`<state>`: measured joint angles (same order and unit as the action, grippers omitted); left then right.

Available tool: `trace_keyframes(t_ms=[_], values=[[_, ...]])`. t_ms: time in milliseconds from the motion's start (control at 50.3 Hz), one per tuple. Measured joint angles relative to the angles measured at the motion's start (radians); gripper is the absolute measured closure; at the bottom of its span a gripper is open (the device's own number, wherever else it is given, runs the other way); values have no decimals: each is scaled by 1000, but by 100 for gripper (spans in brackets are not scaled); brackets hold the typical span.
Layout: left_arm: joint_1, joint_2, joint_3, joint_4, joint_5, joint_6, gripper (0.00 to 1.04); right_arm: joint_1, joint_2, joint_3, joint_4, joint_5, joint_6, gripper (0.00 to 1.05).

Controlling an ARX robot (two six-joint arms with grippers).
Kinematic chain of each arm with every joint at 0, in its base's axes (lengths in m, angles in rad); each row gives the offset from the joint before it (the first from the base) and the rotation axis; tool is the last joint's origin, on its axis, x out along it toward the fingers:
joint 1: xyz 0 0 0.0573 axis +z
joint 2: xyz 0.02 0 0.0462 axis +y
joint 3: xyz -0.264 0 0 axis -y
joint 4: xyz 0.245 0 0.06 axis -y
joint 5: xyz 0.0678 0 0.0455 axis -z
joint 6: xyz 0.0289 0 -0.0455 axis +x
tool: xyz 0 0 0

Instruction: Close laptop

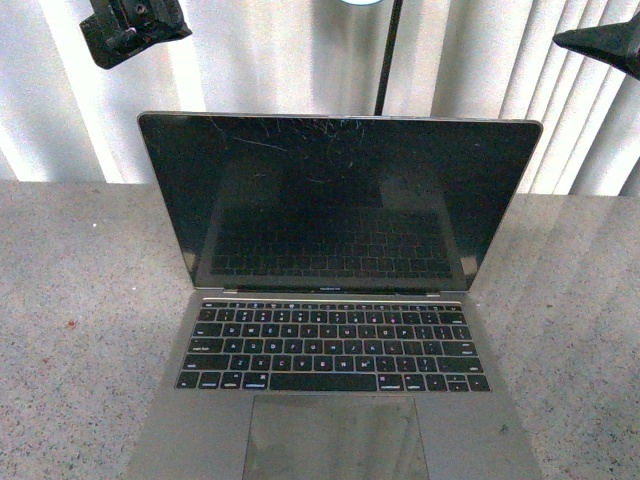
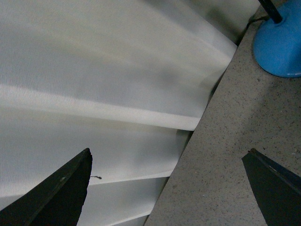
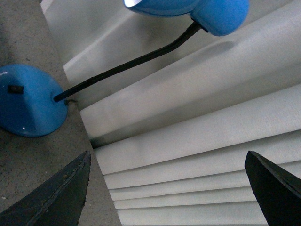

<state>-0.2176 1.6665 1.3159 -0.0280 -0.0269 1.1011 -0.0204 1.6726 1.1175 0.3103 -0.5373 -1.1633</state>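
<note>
On the speckled grey tabletop [image 1: 70, 300], straight ahead of the robot, the laptop [image 1: 335, 292] stands open, its keyboard [image 1: 335, 350] and trackpad [image 1: 335, 440] nearest the camera and its screen [image 1: 335, 200] leaning back a little past upright, dark and webbed with cracks [image 1: 300, 135] close to the top edge. The left gripper [image 1: 135, 30] hangs high above the screen's left corner and the right gripper [image 1: 605, 45] high off its right corner; neither touches the machine. Each wrist view shows its fingers [image 2: 56, 197] spread wide with nothing between them, facing a pale pleated curtain [image 2: 94, 70] and a blue desk lamp [image 3: 28, 101] that stands behind the laptop.

Nothing of the closing is done yet. The shell looks like stiff metal, so the lid [image 1: 340, 117] should swing as one rigid panel about its hinge, with some friction to overcome at first and then its own weight helping it down. The glass is already broken, so it is the fragile part: I would not pinch across it or press on the cracked strip. Better to bring one finger behind the top edge, near the middle, and push the metal back forward and down, easing off before it meets the keys. A push too low or too sharp could slide the base on the smooth tabletop or lift its front
</note>
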Motion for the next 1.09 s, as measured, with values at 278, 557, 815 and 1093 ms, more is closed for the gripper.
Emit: trace_keyframes(t_ms=[278, 557, 815, 1093], values=[[-25, 88, 167, -134, -44, 161, 7, -6, 22, 89, -222, -34, -199, 7], [-56, 157, 274, -213, -121, 331, 7, 26, 73, 179, -422, 7, -413, 7], [-74, 188, 288, -213, -138, 417, 7, 61, 126, 271, -453, 39, -480, 7], [-59, 190, 274, -213, -159, 470, 7, 98, 170, 343, -503, 68, -503, 17]])
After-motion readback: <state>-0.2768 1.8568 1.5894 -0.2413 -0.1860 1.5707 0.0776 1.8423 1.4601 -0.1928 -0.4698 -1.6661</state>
